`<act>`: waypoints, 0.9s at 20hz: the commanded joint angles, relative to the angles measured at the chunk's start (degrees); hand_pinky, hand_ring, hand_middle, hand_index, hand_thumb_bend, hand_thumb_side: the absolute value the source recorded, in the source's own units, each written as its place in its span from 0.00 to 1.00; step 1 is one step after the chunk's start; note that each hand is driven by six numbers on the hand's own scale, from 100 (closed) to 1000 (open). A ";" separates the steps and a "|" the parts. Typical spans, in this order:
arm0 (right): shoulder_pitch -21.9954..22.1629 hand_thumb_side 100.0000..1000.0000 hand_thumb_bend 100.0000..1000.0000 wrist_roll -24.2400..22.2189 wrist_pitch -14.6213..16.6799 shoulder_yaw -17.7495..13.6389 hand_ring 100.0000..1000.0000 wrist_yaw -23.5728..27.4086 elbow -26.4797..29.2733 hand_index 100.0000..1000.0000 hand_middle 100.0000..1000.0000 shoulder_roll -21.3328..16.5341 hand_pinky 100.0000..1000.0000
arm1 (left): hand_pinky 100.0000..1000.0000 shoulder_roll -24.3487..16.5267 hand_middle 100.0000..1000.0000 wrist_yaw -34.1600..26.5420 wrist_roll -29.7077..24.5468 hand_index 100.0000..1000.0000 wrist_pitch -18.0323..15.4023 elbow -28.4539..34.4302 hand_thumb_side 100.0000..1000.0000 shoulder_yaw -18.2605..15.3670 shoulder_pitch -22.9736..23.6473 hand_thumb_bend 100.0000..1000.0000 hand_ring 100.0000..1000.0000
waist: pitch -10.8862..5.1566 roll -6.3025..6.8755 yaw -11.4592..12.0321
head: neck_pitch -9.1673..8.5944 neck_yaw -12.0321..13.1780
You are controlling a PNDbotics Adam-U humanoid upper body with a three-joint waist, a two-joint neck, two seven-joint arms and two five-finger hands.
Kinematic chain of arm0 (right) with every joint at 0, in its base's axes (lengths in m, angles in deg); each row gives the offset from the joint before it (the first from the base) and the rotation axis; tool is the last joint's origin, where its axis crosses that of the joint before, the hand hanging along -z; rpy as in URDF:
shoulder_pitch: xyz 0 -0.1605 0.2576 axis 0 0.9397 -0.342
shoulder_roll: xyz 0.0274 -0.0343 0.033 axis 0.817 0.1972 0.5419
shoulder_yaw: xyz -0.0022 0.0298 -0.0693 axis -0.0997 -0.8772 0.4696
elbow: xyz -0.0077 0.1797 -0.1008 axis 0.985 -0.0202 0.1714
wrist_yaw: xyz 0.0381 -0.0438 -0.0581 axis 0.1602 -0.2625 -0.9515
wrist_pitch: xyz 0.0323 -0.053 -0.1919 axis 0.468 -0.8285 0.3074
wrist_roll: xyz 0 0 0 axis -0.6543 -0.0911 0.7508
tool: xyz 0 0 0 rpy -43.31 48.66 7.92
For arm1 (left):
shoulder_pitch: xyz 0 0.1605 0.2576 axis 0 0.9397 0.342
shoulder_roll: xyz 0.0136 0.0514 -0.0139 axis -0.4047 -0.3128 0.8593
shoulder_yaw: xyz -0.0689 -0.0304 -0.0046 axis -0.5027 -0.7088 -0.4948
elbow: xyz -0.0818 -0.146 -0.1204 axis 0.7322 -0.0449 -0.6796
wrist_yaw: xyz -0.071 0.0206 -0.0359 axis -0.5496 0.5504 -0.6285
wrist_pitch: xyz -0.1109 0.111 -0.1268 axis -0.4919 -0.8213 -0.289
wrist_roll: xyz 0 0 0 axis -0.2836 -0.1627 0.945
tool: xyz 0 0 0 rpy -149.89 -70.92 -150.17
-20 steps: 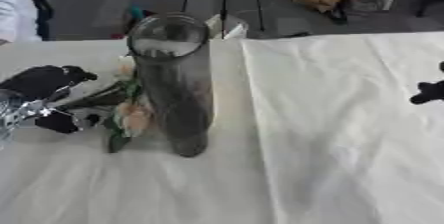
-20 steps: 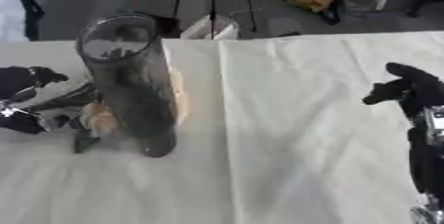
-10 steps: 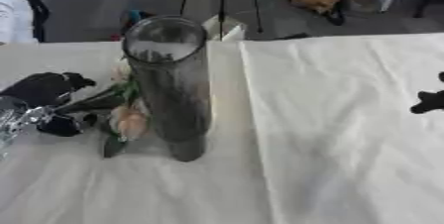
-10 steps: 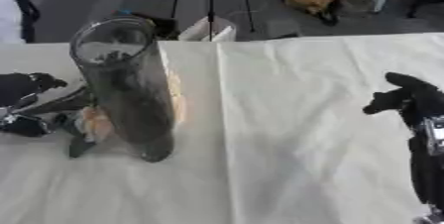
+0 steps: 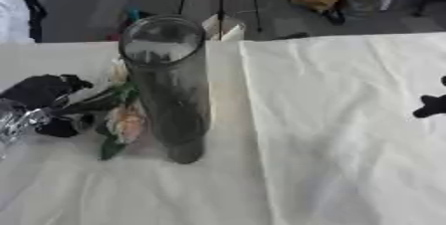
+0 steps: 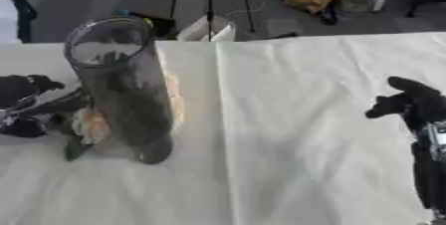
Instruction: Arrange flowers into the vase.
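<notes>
The left hand [image 5: 44, 104] lay at the table's left edge, its fingers open around the stems of the flowers [image 5: 124, 122], whose peach blooms rested on the white cloth [image 5: 331, 119] just beside the vase. The tall clear vase [image 5: 170, 84] stood upright. The right hand [image 6: 416, 104] hovered well apart at the right edge, fingers relaxed, holding nothing

Head stereo pair, 2 eyes: both look steeply down across the cloth-covered surface [image 5: 331, 119] toward the far floor, close range; both share the vase [image 5: 170, 84], slightly offset.
</notes>
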 commanded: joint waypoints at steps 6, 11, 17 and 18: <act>-0.37 0.98 0.00 -0.43 -0.07 0.04 0.49 -0.27 1.09 0.77 0.45 -0.36 0.76 | 0.54 -0.74 0.72 0.01 1.45 0.88 0.49 0.19 0.41 -1.32 -1.53 0.07 0.65 | 0.05 0.64 -0.19 | -1.03 0.35; -0.29 0.98 0.00 -0.46 -0.12 0.00 0.49 -0.33 1.09 0.77 0.45 -0.27 0.77 | 0.47 -0.52 0.62 -1.14 1.39 0.78 0.15 -0.02 0.38 -1.12 -1.72 0.02 0.56 | 0.14 0.64 -0.35 | -1.11 0.55; -0.22 0.98 0.00 -0.53 -0.17 -0.01 0.49 -0.38 1.09 0.77 0.45 -0.17 0.77 | 0.37 -0.20 0.53 -1.54 0.73 0.71 -0.11 -0.36 0.37 -0.94 -2.02 0.00 0.46 | 0.23 0.60 -0.40 | -1.29 0.68; -0.21 0.98 0.00 -0.55 -0.17 0.00 0.49 -0.40 1.09 0.77 0.45 -0.17 0.77 | 0.34 -0.15 0.51 -1.59 0.61 0.69 -0.15 -0.41 0.37 -0.92 -2.08 0.00 0.43 | 0.25 0.58 -0.38 | -1.30 0.71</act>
